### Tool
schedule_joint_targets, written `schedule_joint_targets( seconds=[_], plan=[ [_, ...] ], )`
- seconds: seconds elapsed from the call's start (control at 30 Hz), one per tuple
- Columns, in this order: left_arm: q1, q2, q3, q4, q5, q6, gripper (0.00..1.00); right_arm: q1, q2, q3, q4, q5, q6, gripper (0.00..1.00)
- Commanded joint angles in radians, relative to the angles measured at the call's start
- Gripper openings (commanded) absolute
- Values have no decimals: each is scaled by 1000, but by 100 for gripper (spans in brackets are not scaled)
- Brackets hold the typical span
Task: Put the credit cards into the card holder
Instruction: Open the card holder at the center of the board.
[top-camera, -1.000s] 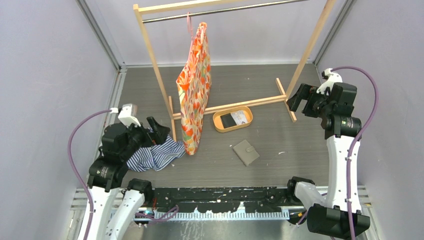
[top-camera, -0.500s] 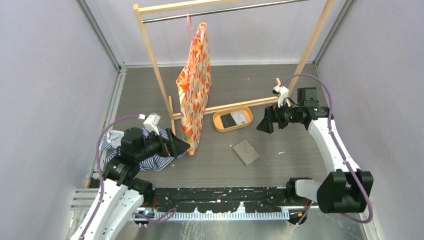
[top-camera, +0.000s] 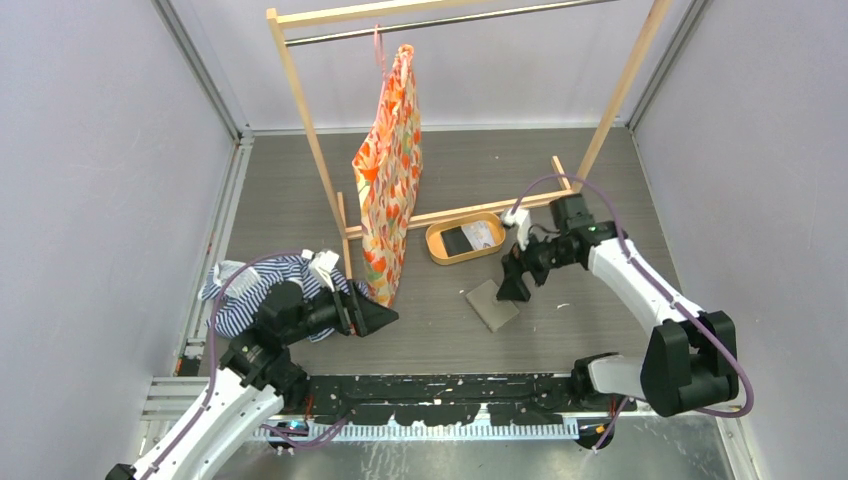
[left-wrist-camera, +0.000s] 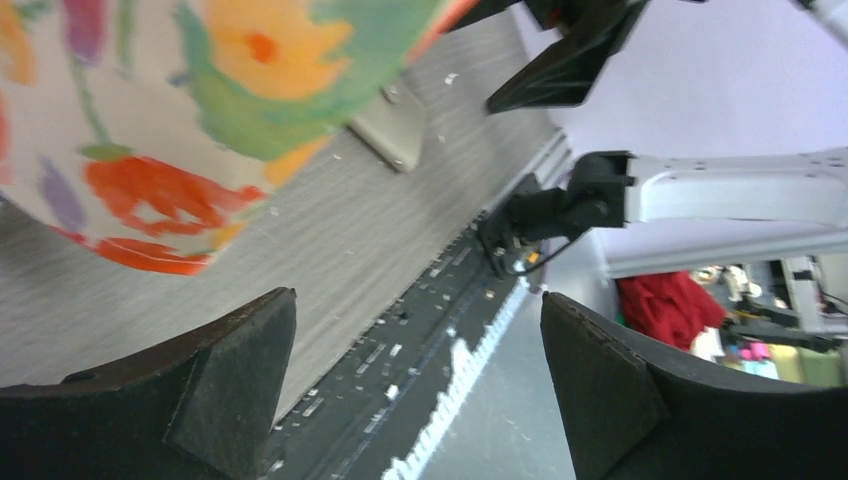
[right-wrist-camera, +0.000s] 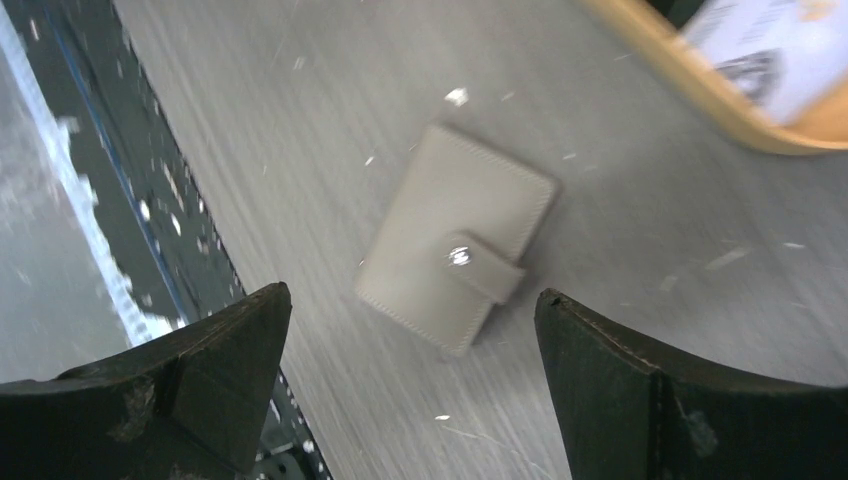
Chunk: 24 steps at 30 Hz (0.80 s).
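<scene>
The right end effector (top-camera: 513, 290) hangs open above the closed card holder (right-wrist-camera: 440, 240) on the counter (top-camera: 600, 330), probably to open it; the left end effector (left-wrist-camera: 418, 305) is open too, off to the side

left fingers (left-wrist-camera: 225, 385) spread, empty | right fingers (right-wrist-camera: 215, 375) spread, empty
</scene>
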Motion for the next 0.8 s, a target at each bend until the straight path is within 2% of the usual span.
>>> schedule_joint_targets(
  seconds=[0.0,0.07,0.1,0.2,0.37,0.47,0.6,0.7,0.77],
  plan=[
    [-108,-31,-35,72,-53,-133,91,122,-26,-37,0,166,-107,87],
    [-212,-11,-36,72,-128,-156,89,168,-9,-40,33,217,-78,78],
    [-270,10,-32,73,-188,-163,89,191,1,-42,55,253,-59,71],
    [-480,82,-23,125,-392,-164,89,248,41,-39,92,354,-17,59],
    [-755,315,-5,336,-698,-174,89,317,101,-28,115,424,19,51],
    [-780,447,8,433,-809,-225,89,343,129,-31,154,476,58,51],
    [-779,552,-30,624,-866,-283,89,381,174,-25,191,548,96,50],
    [-778,591,-21,633,-880,-291,89,410,208,-23,194,578,97,48],
    [-778,612,-21,646,-885,-302,89,428,233,-18,190,606,97,41]
  ],
)
